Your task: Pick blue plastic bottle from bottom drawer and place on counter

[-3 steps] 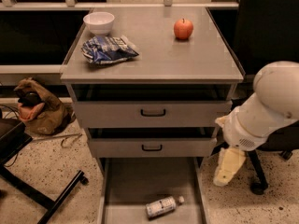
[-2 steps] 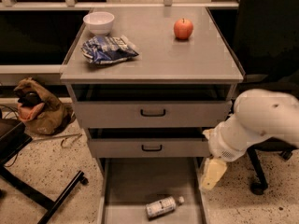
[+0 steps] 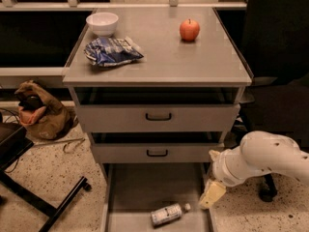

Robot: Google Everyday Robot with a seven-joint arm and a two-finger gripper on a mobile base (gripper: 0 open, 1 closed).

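Note:
The blue plastic bottle (image 3: 166, 214) lies on its side on the floor of the open bottom drawer (image 3: 154, 187), near the front, its white cap pointing right. My gripper (image 3: 211, 195), cream-coloured at the end of the white arm, hangs over the drawer's right rail, just right of and slightly above the bottle, apart from it. The counter (image 3: 164, 62) is the grey top of the cabinet, well above the gripper.
On the counter stand a white bowl (image 3: 102, 23), a crinkled blue-and-white snack bag (image 3: 112, 51) and a red apple (image 3: 189, 30). A brown bag (image 3: 38, 112) and a black chair base (image 3: 43, 202) are on the floor at left. A dark chair (image 3: 280, 57) is at right.
My arm has come down and to the left, bringing the gripper from beside the cabinet to the bottom drawer's right rail, closer to the bottle. The bottle has not moved.

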